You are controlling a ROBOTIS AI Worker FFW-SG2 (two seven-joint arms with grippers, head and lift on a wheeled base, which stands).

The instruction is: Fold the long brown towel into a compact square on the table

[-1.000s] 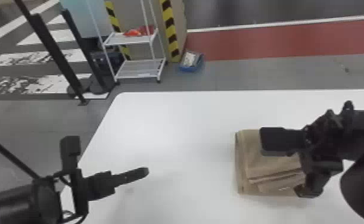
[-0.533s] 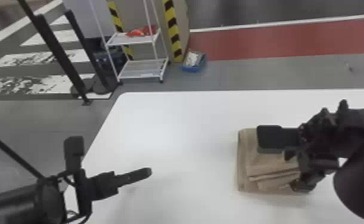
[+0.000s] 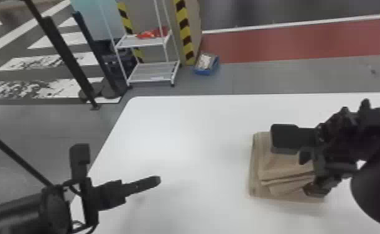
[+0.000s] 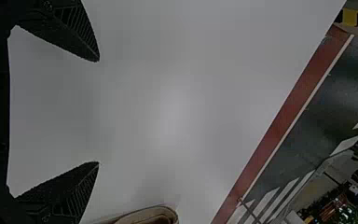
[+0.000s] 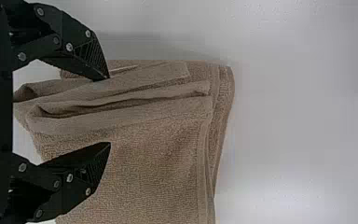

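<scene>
The brown towel lies folded in a layered, roughly square stack on the right part of the table, its upper layers slightly askew. My right gripper is over its right side; in the right wrist view the same gripper stands open above the folds of the towel, nothing clasped between its fingers. Away to the left, my left gripper is over bare table, and in the left wrist view this gripper is open, with a rolled towel edge off to one side.
The white table has free room between the left arm and the towel. Beyond its far edge stand a white shelf rack, a blue bin and black posts on the floor.
The head view has shifted slightly, moving table and background a little to the right. Against the towel, my right gripper has moved slightly left; the left arm looks nearly unchanged.
</scene>
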